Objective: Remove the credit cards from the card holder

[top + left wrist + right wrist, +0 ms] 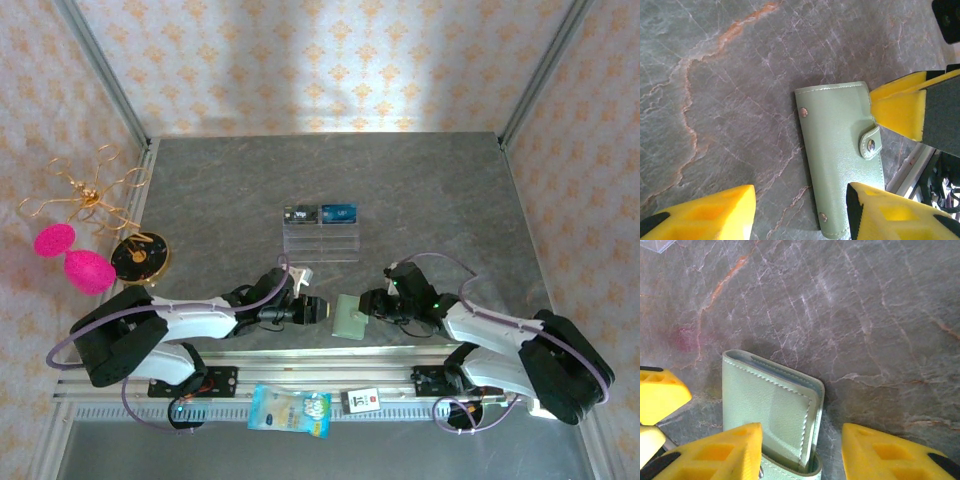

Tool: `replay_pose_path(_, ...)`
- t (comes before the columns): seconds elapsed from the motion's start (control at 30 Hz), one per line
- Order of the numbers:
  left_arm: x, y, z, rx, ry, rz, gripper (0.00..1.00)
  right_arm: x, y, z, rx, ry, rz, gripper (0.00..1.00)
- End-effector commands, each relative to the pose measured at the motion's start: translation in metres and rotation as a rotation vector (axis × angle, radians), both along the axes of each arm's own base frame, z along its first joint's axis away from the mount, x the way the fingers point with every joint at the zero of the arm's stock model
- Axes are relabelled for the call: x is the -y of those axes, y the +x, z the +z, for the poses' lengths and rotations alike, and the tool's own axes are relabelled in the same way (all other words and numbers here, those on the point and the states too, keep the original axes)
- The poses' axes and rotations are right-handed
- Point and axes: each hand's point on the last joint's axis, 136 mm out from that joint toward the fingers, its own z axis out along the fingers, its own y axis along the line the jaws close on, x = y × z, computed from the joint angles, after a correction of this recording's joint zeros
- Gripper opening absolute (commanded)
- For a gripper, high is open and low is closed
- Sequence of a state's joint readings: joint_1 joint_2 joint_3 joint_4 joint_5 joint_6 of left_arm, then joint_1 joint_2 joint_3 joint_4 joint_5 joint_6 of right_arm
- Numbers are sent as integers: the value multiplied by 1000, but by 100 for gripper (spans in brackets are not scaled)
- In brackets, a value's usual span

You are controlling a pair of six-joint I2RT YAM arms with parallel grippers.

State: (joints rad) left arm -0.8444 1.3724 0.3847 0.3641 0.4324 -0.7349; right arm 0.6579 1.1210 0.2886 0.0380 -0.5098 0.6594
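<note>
At the near edge, on the rail between the two arm bases, a blue-and-white packet [290, 410] is lying; it is not part of the job. Just beyond it, the card holder [350, 318] is lying flat on the grey marbled counter [220, 190], between the left hand [320, 311] and the right hand [373, 305], which are facing each other across it. Both hands are standing released. The left hand's yellow fingers [705, 212] are open just short of one long edge of the holder with bare counter showing between them. One finger of the right hand [897, 107] is touching the long edge beside the snap tab [870, 142], and neither hand is clamping anything. The tab is looking fastened and the holder folded shut, so I judge the task is only beginning: no credit cards are out, and opening the snap and pulling every card is left to do. In the top view the long axis is running roughly from the near edge toward the far edge, leaning a little. The tab side is pointing toward the right hand, and the riveted edge [803, 112], probably the spine, toward the left hand. Farther back, well apart, a clear acrylic rack [320, 240] is holding a dark card [296, 213] and a blue card [338, 213].
</note>
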Motion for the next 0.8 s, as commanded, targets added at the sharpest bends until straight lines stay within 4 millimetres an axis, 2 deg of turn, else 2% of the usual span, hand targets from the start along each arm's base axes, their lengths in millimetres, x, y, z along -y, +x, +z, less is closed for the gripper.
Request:
replay_pose_path(0.0,7,-3,-1,-4,-4,-37,52,-17,-2,5,5,46,62,44)
replay_pose_path(0.2,20,-7,-3,-19,-18,-93,44,-32,-5,2,-2,42,124,35)
replay_pose_path(0.3,26,-9,-3,-22,-21,-118,42,-36,-3,8,5,51,130,39)
replay_pose_path(0.6,46,-16,9,-23,-66,-181,32,-44,-7,25,16,103,158,39)
replay_pose_path(0.77,53,-19,3,-43,-59,-205,28,-47,-9,15,-2,85,180,39)
